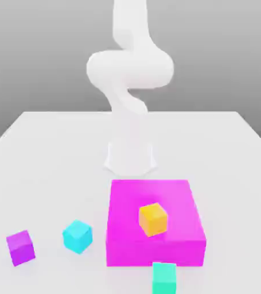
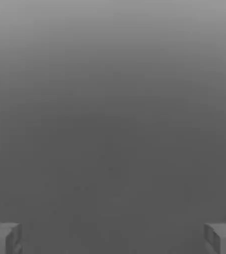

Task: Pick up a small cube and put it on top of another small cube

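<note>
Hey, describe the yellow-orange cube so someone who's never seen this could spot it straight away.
Find the big flat magenta block in front of the white robot arm's base. On top of it sits one small yellow-orange cube. It's the only small cube up there; the purple, cyan and green ones are on the table.

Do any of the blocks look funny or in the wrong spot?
Nothing looks broken. The orange cube sits on the big magenta block, turned a bit crooked to its edges. That's a little different from the purple cube and cyan cube, down on the table.
</note>
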Tool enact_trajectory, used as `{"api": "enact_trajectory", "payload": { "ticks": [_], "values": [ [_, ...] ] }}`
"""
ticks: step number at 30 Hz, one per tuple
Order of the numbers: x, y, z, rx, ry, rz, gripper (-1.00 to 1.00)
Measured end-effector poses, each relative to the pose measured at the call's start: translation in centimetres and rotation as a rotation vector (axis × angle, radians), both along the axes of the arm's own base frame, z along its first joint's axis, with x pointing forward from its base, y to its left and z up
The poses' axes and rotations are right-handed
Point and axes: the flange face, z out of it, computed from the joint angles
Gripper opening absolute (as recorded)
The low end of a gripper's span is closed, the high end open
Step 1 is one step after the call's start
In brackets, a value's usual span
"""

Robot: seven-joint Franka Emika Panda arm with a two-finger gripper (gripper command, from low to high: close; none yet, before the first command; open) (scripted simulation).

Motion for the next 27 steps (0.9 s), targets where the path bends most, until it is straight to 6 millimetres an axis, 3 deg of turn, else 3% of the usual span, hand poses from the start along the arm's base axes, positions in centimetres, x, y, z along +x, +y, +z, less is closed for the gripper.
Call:
{"api": "enact_trajectory", "payload": {
  "ticks": [6, 13, 20, 27],
  "values": [
    [6.8, 1.4, -9.8, -0.003, 0.167, -0.021, 0.0],
    [11.4, 2.9, -22.5, -0.001, 0.355, -0.037, 0.0],
    [12.4, 4.7, -35.7, 0.008, 0.543, -0.044, 0.0],
    [10.1, 6.1, -48.2, 0.03, 0.718, -0.054, 0.0]
  ]
}}
